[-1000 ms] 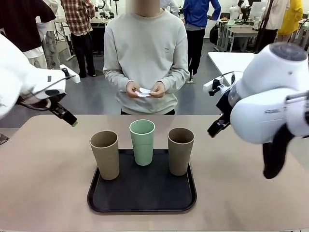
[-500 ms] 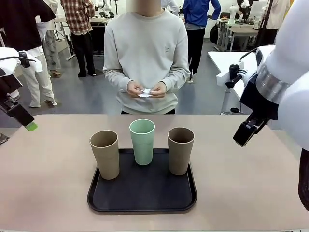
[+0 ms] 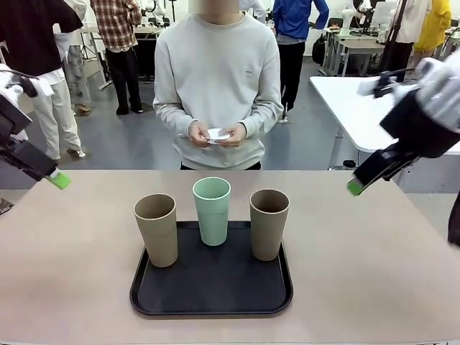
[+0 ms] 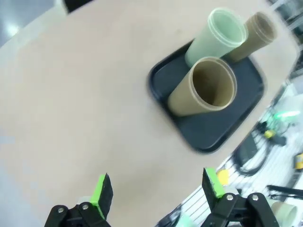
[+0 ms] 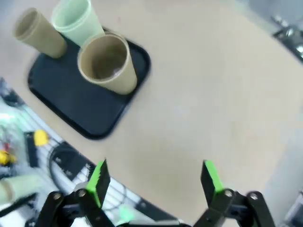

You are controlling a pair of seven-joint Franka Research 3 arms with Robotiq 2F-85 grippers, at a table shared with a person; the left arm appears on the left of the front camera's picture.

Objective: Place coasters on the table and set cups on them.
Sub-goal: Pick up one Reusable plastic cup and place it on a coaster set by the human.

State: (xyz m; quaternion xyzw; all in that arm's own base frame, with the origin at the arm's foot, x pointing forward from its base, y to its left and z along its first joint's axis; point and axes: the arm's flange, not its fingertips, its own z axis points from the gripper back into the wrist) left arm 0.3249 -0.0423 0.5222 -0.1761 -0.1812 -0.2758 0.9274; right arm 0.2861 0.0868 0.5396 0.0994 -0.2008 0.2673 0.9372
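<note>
While cups [image 3: 212,212] on tray [image 3: 215,286], L claw [image 4: 157,185], R claw [image 5: 155,176] spread; coasters [image 3: 218,134] prob. in hands [image 3: 236,132].

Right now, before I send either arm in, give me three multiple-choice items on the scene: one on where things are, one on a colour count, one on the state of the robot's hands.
1. Where do the three cups stand?
A) on the black tray
B) held by the person
C) on the floor

2. How many cups are mint green?
A) none
B) one
C) two

3. How are the left hand and right hand?
A) both open and empty
B) both shut
C) left shut on a cup

Answers:
1 A: all three bases sit inside the tray's rim.
2 B: the middle cup is green, the outer two brown.
3 A: each wrist view shows fingers wide apart with nothing between.
</note>
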